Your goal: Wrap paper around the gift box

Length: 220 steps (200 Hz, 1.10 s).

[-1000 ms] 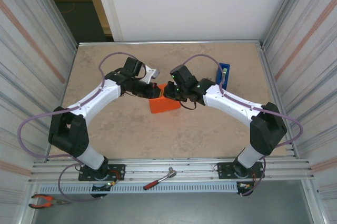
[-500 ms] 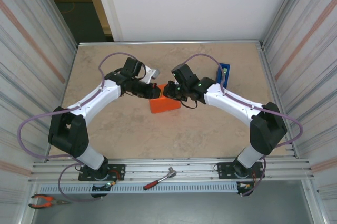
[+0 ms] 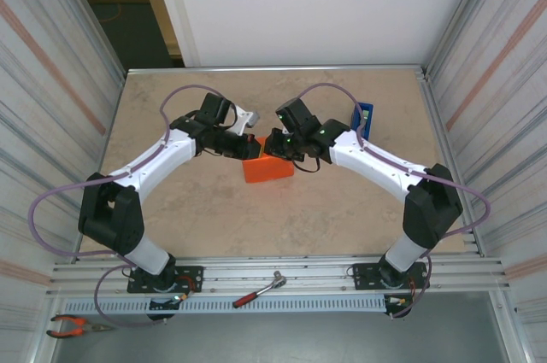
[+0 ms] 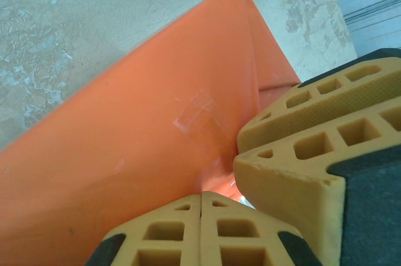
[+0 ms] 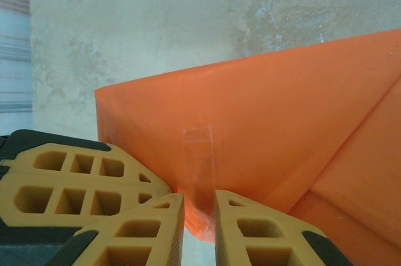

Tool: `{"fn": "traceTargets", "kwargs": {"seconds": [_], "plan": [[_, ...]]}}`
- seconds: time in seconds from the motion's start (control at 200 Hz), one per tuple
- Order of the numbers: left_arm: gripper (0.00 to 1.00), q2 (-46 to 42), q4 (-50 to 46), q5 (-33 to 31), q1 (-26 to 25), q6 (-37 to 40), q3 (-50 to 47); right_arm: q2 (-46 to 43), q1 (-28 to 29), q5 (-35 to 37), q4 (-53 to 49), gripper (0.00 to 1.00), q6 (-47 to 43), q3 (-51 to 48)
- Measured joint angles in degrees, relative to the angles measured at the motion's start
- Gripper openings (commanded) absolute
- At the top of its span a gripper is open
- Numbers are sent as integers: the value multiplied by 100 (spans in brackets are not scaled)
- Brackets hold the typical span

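left fingers clamped shut on what seems a thin edge of the orange paper; right fingers barely parted, empty, at the flap below the tape. gift box seemingly hidden inside. risk: the tape lifts and the fold springs open.

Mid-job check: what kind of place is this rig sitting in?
Probably an enclosed lab test cell: panelled walls on both sides, aluminium rails along the near edge, with pliers and a ratchet lying there.
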Motion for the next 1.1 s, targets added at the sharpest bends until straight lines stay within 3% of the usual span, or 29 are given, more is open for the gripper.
{"fn": "traceTargets", "kwargs": {"seconds": [1.102], "plan": [[0,2,35,9,2,7,-13,280,37,0,-586,26,-820,431]]}}
